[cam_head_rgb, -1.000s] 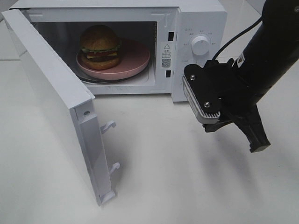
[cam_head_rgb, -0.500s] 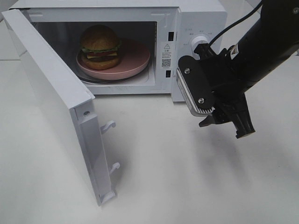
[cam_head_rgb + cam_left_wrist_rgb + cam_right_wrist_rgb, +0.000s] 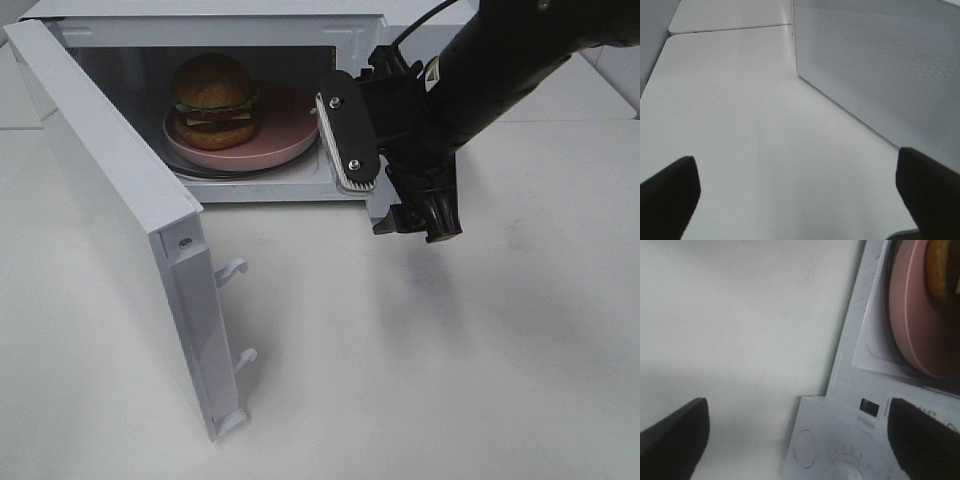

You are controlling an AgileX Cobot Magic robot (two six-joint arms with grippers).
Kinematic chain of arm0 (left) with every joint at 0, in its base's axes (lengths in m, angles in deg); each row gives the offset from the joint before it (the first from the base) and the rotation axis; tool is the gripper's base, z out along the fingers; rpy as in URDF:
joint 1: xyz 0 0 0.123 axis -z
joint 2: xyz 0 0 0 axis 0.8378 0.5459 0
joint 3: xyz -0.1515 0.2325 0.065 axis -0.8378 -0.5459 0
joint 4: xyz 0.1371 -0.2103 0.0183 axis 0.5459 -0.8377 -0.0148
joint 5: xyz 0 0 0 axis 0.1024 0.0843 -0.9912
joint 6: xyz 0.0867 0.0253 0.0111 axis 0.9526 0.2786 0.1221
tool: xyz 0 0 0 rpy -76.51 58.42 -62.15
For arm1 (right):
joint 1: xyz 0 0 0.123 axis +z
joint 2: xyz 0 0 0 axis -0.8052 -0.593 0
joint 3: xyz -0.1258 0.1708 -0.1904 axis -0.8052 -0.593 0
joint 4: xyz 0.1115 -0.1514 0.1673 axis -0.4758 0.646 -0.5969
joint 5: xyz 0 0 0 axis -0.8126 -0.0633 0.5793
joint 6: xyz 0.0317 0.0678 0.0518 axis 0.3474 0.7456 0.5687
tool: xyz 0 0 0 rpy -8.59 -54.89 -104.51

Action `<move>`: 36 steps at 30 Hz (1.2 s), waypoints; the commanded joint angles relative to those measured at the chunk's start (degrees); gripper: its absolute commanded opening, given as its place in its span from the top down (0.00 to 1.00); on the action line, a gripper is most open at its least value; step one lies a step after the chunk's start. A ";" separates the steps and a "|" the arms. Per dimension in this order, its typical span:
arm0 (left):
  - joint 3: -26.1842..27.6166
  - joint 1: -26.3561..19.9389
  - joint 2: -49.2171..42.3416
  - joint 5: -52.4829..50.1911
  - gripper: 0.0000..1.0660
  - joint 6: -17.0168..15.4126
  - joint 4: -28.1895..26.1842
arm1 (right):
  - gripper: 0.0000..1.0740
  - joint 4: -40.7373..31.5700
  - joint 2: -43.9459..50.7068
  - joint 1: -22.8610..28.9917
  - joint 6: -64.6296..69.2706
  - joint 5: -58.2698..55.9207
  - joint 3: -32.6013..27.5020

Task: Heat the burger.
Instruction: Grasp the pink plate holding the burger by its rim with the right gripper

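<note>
Exterior high view: the burger (image 3: pixel 213 100) sits on a pink plate (image 3: pixel 295 125) inside the microwave (image 3: pixel 270 192), whose door (image 3: pixel 110 200) stands open. The right tool (image 3: pixel 418 225) hangs before its front panel. Left wrist view: the left tool (image 3: pixel 800 200) is spread wide over the tabletop (image 3: pixel 740 125), gripping nothing. Right wrist view: the right tool's fingers (image 3: pixel 675 440) gape apart, empty.

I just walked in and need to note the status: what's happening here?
A two-armed robot is working on heating a burger. The burger sits on a pink plate inside the microwave, whose door stands wide open. The right tool is open and empty in front of the microwave's control panel. The left tool is open too, holding nothing, beside a white perforated panel. The door is not yet closed.
</note>
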 commanded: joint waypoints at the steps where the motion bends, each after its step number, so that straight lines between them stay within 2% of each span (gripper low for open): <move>1: -0.11 -0.23 -0.29 -0.11 0.05 -0.29 -0.23 | 0.14 0.46 -1.43 0.29 0.34 0.69 1.78; 17: -0.11 -0.23 -0.29 -0.11 0.05 -0.29 -0.23 | 0.17 4.98 -12.03 3.55 4.30 4.53 12.26; 36: -0.11 -0.23 -0.29 -0.11 0.05 -0.29 -0.23 | 0.19 6.07 -23.72 3.55 10.31 4.35 23.89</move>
